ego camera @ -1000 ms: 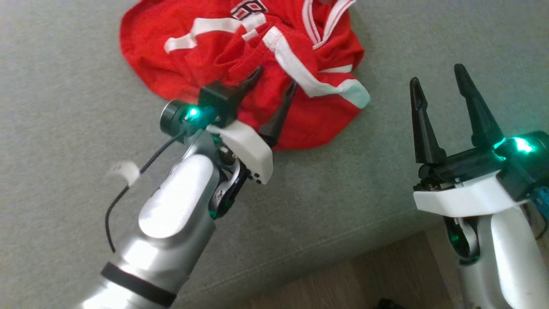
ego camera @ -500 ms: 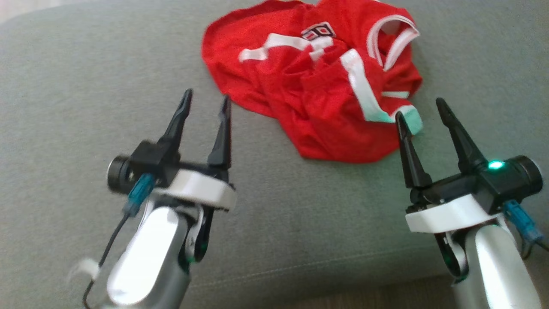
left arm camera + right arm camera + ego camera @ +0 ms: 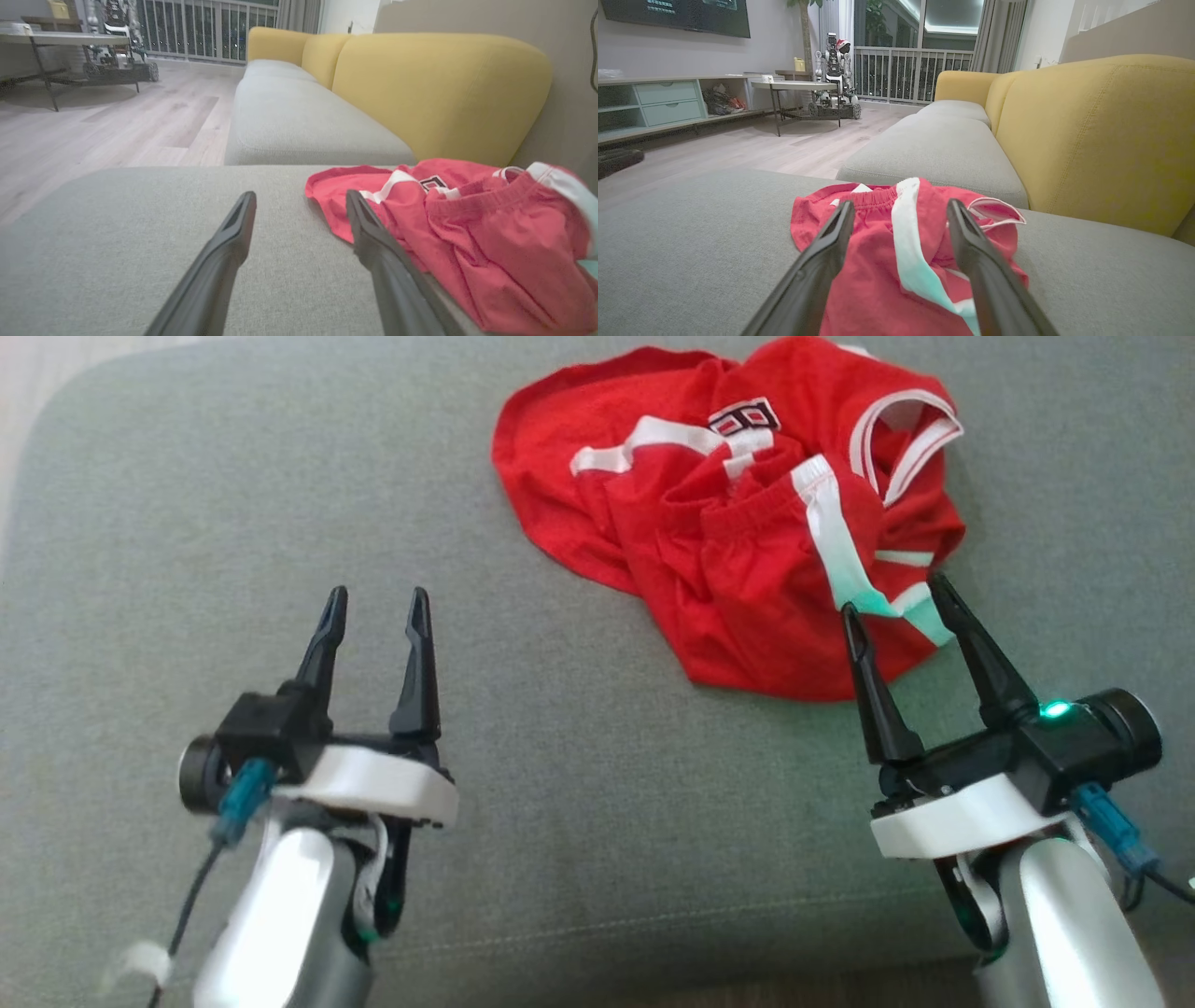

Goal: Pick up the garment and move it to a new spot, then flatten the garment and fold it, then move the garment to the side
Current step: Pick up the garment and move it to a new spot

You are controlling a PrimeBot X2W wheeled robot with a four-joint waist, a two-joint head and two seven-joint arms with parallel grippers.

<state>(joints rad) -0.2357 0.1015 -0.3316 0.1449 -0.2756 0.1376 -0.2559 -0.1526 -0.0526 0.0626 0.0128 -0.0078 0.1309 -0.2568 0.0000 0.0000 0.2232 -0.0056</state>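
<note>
Garment (image 3: pixel 738 551): red with white stripes and trim, crumpled in a heap on the grey cushion (image 3: pixel 579 784). Left gripper (image 3: pixel 377 595) and right gripper (image 3: pixel 892 594) both spread wide, holding nothing.

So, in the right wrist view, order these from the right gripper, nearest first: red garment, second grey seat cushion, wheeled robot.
1. red garment: just before the right gripper, centre.
2. second grey seat cushion: beyond it, middle distance.
3. wheeled robot: far back, left of centre.
</note>
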